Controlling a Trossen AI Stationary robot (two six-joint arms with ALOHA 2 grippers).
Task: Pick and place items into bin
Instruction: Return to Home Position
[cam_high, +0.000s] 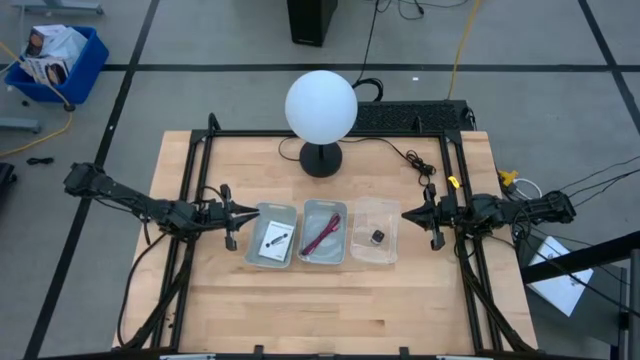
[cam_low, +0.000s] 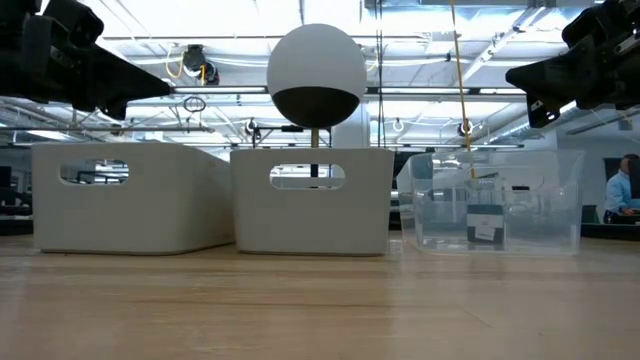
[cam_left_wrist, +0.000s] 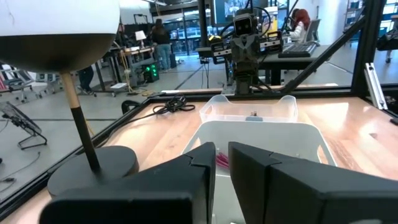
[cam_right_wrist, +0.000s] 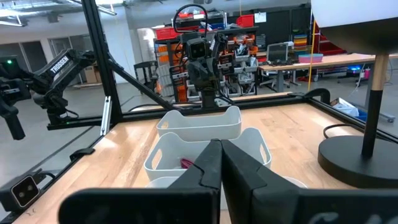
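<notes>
Three bins sit mid-frame on the desk (cam_high: 300, 300), each holding one item. The left claw (cam_high: 248, 214) hovers at centre-left, fingers narrowly parted and empty. The right claw (cam_high: 407, 213), centre-right, is closed tight on nothing.

— What colours sit in the bins?
— A white card (cam_high: 275, 240) with a black mark, a dark red cord (cam_high: 322, 234), a black cube (cam_high: 378, 237).
— The lamp (cam_high: 321, 108)?
— White globe, black base, on a pale wood worktop (cam_high: 320, 310).

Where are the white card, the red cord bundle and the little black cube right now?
white card (cam_high: 275, 240): high view, its middle, in the left bin.
red cord bundle (cam_high: 323, 235): high view, mid-cord, in the middle bin.
black cube (cam_high: 378, 237): high view, its top, in the clear bin.
</notes>
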